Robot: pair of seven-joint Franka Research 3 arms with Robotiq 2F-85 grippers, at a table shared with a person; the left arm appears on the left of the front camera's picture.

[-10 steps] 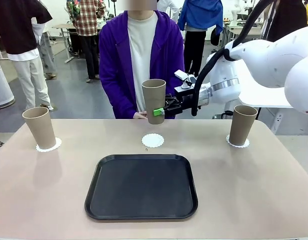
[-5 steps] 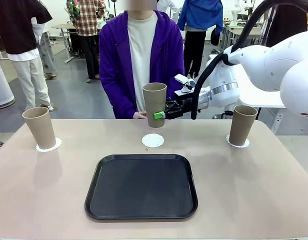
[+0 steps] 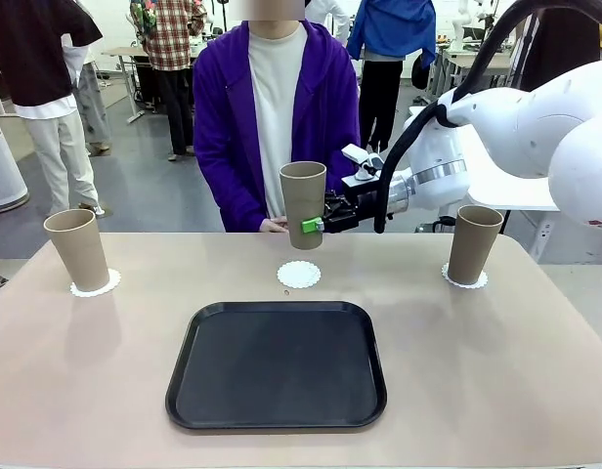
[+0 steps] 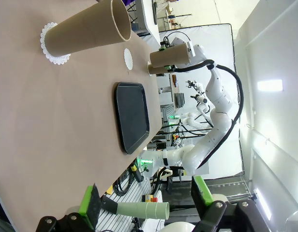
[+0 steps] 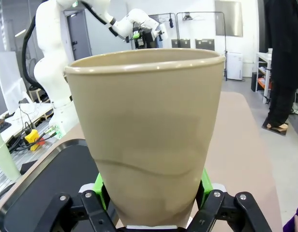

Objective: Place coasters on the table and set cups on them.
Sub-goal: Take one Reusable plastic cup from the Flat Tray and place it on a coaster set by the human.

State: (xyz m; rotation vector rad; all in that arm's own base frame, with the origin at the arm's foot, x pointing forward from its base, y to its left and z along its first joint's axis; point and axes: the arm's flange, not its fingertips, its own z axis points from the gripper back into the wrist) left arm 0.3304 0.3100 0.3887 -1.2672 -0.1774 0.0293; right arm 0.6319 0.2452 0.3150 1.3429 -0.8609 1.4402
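Tan, tapered cup (image 3: pixel 303 200) clamped upright in right tool (image 3: pixel 317 224); rim interior visible frontally; left tool (image 4: pixel 146 205) apart.

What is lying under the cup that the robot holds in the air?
Under the held cup lies a bare white coaster on the table; cup and coaster do not touch. Nothing covers that coaster.

Tray (image 3: pixel 277 363) centre; bare coaster (image 3: pixel 299 275) behind; cups on coasters left (image 3: pixel 77 249), right (image 3: pixel 473 243).
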